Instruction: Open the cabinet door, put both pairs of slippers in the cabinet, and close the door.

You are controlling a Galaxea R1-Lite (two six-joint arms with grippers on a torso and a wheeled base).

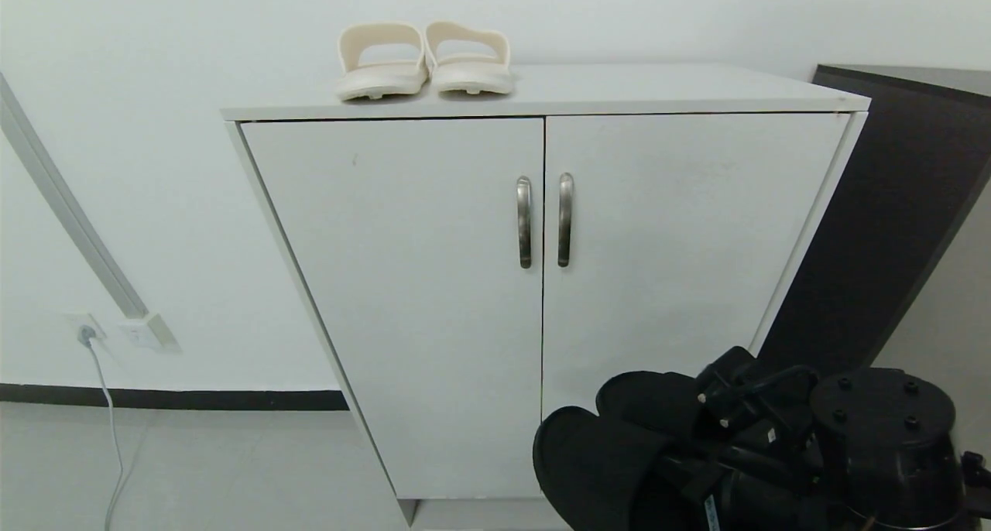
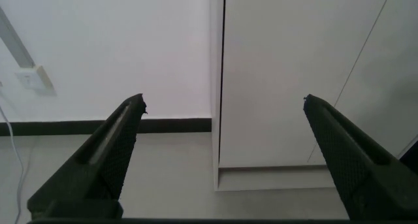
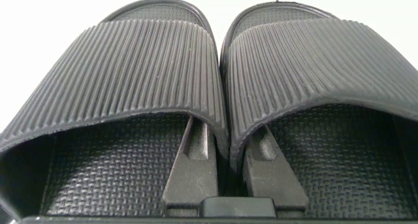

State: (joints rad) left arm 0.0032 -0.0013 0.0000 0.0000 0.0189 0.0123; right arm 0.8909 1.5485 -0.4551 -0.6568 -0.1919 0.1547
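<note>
Head view: cabinet is shut, cream slippers are set on its top, black slippers are held low before it; left wrist view: left gripper is spread, open floor is left beside the cabinet edge; right wrist view: right gripper is pinched on the black pair's adjoining side walls, judged light, bendy, grippy.

Four slippers, one two-door cabinet.
Two cream slippers make one pair, side by side near the front edge of the white cabinet top, left of its middle. Two black slippers make a second pair, low in front of the right door. With the left door there are two doors, two metal handles and two wall sockets.
</note>
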